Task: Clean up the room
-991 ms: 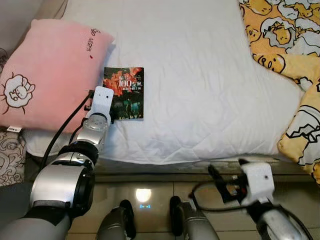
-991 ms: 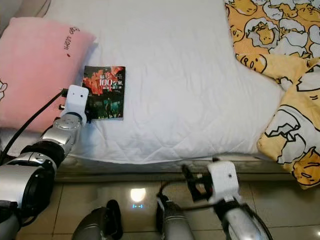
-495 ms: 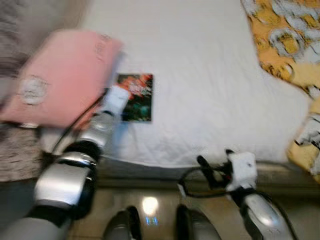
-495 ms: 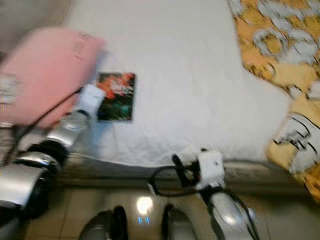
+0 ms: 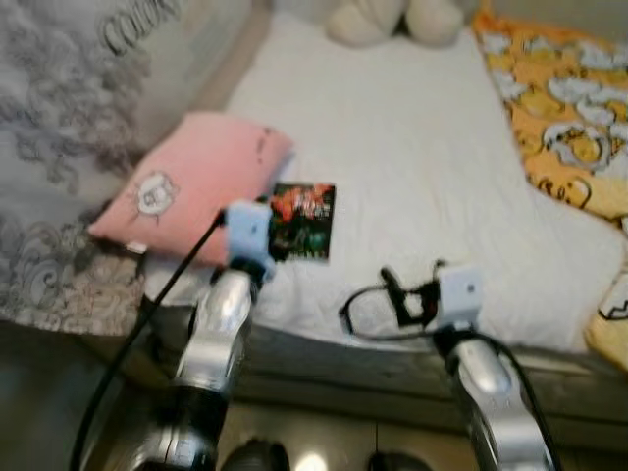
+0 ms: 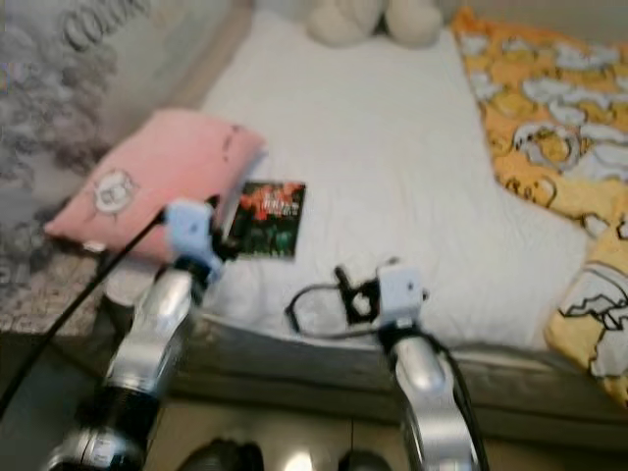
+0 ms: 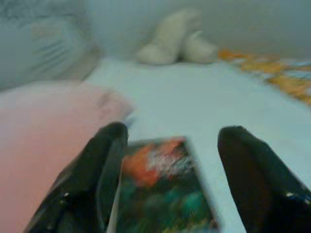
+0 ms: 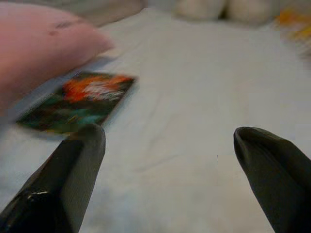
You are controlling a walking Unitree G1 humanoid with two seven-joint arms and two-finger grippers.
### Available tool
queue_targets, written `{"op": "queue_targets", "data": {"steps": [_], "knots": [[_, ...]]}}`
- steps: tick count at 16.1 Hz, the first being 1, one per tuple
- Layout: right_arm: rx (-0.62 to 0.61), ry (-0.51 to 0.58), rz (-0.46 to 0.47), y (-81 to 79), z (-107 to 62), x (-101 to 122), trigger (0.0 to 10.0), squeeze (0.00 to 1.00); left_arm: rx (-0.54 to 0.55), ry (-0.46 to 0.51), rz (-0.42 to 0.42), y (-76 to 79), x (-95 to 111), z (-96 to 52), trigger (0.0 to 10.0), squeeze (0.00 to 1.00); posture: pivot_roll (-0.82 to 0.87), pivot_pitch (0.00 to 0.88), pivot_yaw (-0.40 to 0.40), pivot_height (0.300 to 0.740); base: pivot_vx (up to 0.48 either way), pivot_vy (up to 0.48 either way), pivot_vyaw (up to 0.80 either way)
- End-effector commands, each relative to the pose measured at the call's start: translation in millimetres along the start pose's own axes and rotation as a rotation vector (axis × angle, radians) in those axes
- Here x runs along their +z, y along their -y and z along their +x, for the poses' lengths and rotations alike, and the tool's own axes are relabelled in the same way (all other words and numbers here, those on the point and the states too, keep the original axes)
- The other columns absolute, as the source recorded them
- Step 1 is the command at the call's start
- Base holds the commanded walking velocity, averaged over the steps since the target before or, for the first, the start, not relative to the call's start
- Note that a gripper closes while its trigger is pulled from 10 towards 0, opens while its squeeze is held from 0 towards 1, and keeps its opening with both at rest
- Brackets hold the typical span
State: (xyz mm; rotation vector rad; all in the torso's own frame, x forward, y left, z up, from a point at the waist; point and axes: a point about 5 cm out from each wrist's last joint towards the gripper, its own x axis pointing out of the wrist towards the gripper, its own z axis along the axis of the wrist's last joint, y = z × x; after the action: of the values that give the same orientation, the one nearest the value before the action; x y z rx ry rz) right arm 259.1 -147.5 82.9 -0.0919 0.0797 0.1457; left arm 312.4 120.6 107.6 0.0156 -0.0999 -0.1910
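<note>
Book (image 5: 304, 208) — thin paperback, flat rectangle, dark glossy cover w/ red-orange blotch up top and green-teal below, pale lettering too blurred to read. Lies flat on white quilted bed sheet (image 5: 412, 147), near the bed's front edge, just beside the corner of a pink pillow (image 5: 186, 182); can't tell if it touches the pillow. Long axis runs away from the robot toward the head of the bed, red end farther off. Pillow soft, plump, w/ small cartoon sheep print. Left gripper (image 7: 165, 170) sits at the book's near edge, fingers (image 7: 97, 174) spread wide apart, nothing between them; in the left wrist view the cover lies in the gap ahead of the tips. Right gripper (image 8: 170, 179) hovers over the sheet's front edge, to the right of the book, also wide open and empty — book shows off beside its one finger. Black cable loops by the right wrist. Yellow duvet (image 5: 564, 128) w/ cartoon print bunched along the right side of the bed, well apart from the book. Cream plush toy (image 5: 392, 20) at the far end. Grey patterned fabric (image 5: 69, 147) hangs left of the pillow. Broad bare sheet betw. book and duvet, lightly wrinkled. Frames motion-blurred, edges soft.
</note>
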Motion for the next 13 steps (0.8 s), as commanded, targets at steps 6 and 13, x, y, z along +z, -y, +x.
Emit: {"op": "queue_targets", "data": {"steps": [6,13], "knots": [[-0.166,0.035,0.057,27.5,2.1,-7,10.0,1.0,0.166,-0.096,-0.027,-33.1,-30,-19.7,10.0,1.0,-0.04,0.0,0.014,0.74,0.042,-0.429,0.0],[-0.146,0.01,0.023,18.5,6.3,-18,10.0,1.0,0.06,-0.044,0.026,-18.3,-17,-2.6,10.0,1.0,-0.06,0.0,0.031,0.74,0.259,-0.402,-0.43]]}}
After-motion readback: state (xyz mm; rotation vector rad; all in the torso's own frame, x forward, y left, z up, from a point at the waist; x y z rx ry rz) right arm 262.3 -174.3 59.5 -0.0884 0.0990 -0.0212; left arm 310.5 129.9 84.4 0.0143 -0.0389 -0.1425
